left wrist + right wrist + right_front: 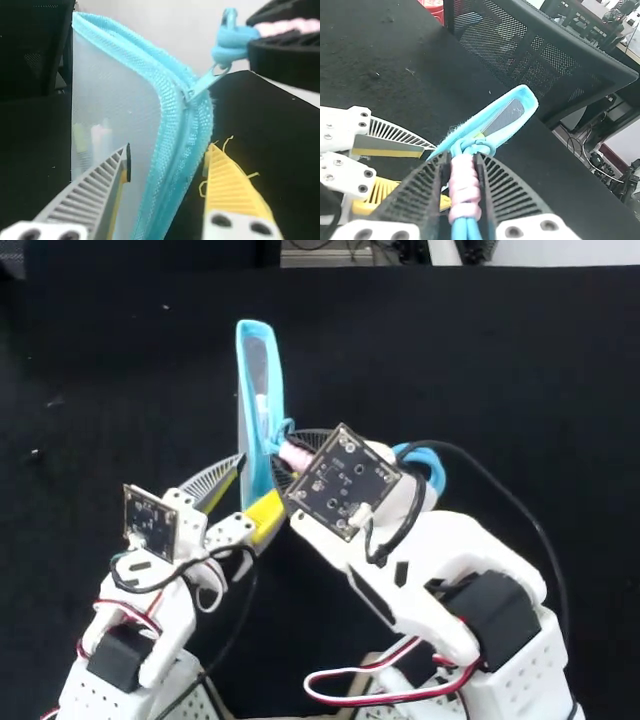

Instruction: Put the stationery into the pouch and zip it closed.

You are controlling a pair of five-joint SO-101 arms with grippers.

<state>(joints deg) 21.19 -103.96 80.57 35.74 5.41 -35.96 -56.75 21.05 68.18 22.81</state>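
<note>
A light-blue mesh pouch [258, 390] hangs on edge above the black table. My left gripper [250, 502] is open around its near end. In the left wrist view the grey and yellow fingers straddle the pouch [110, 100] and its blue zipper band. Pale stationery [97, 140] shows through the mesh. The zipper slider [187, 94] sits partway along the upper edge, and its tab leads to a blue and pink pull cord [464, 185]. My right gripper [462, 157] is shut on that cord, just beside the pouch [505, 117] and above the left gripper [395, 147].
A black cloth [480, 370] covers the table all round the pouch. A black mesh chair [545, 55] stands beyond the table's far edge. The right arm's white body and cables [450, 580] fill the near right.
</note>
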